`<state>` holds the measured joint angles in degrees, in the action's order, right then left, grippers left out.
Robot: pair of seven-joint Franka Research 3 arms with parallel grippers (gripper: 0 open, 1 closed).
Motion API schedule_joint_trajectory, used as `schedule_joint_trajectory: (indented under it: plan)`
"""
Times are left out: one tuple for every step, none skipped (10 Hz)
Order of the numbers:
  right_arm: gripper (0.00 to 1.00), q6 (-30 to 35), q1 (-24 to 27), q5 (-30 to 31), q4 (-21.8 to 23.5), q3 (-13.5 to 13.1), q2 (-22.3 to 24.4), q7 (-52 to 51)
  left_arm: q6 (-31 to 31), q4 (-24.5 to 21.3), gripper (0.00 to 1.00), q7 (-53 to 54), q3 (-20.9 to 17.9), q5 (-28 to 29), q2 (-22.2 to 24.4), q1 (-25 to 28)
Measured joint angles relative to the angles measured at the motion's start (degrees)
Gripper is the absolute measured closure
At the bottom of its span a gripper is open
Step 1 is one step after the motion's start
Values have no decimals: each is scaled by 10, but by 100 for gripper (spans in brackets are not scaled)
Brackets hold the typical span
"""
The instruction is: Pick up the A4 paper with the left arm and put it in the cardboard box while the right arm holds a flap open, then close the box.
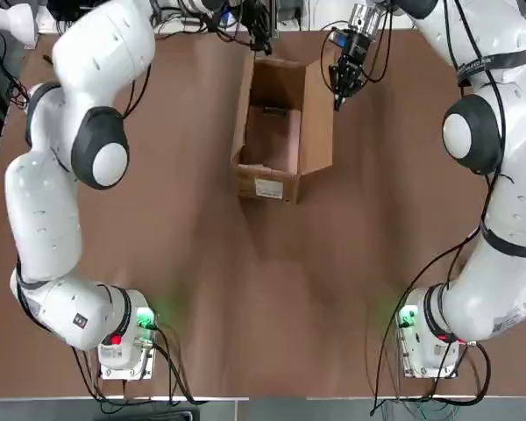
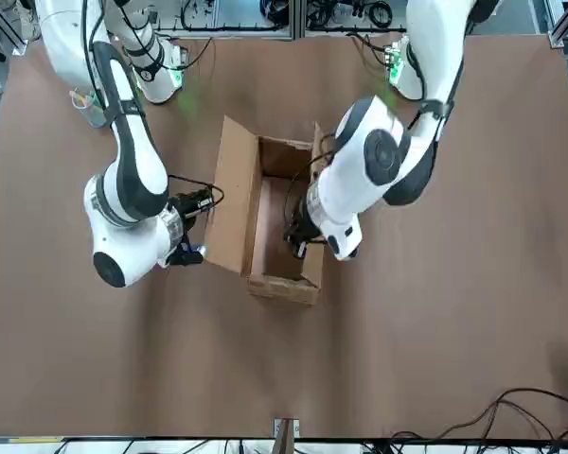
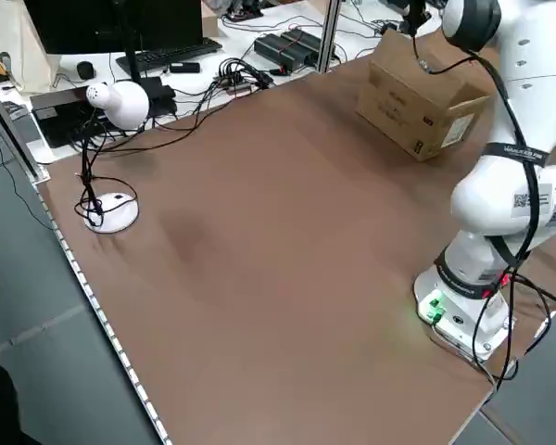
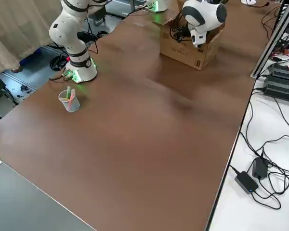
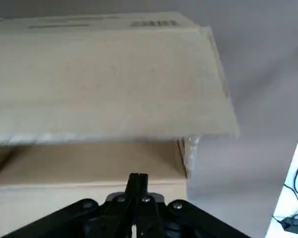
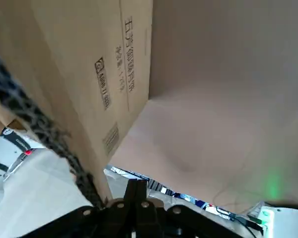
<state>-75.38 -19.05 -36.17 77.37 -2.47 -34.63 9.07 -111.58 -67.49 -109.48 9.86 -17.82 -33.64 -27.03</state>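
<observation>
The cardboard box [image 1: 280, 123] stands open at the far middle of the table, white label [image 1: 269, 188] on its near end. The A4 paper [image 1: 279, 145] lies flat inside, pinkish, with its dark clip [image 1: 274, 111] toward the far end. The box's right flap [image 1: 319, 114] leans outward; the left flap [image 1: 243, 105] stands almost upright. My right gripper [image 1: 337, 95] is shut just outside the right flap's edge, and the printed flap [image 6: 89, 89] fills the left part of its wrist view. My left gripper [image 1: 261, 42] is shut over the box's far end, with nothing between its fingertips [image 5: 137, 181].
A plastic cup [image 4: 69, 100] with small items stands near the right arm's base. A white desk lamp [image 3: 119, 102] and cables sit on the table on the left side. Wide bare brown tabletop [image 1: 272, 298] lies between the box and the arm bases.
</observation>
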Motion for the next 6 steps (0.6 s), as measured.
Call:
schedule_joint_trajectory:
  plan:
    - [99, 0, -1, -15, -6, 0, 0, 13, 47, 0, 99, 7, -2, 3, 18, 11]
    - [99, 0, -2, -27, -16, 0, 0, 23, 96, 0, 99, 30, -2, 4, 34, 30]
    - [99, 1, -3, -37, -25, 0, 0, 31, 149, 0, 99, 61, -2, 4, 46, 51]
    - [99, 1, -5, -44, -33, 1, 1, 38, 197, -2, 99, 91, -2, 4, 51, 69]
    - [99, 1, -8, -46, -40, 3, 1, 44, 221, -10, 99, 109, -2, 4, 49, 80]
    - [99, 1, -15, -49, -48, 4, 1, 54, 215, -23, 99, 117, -2, 4, 40, 82]
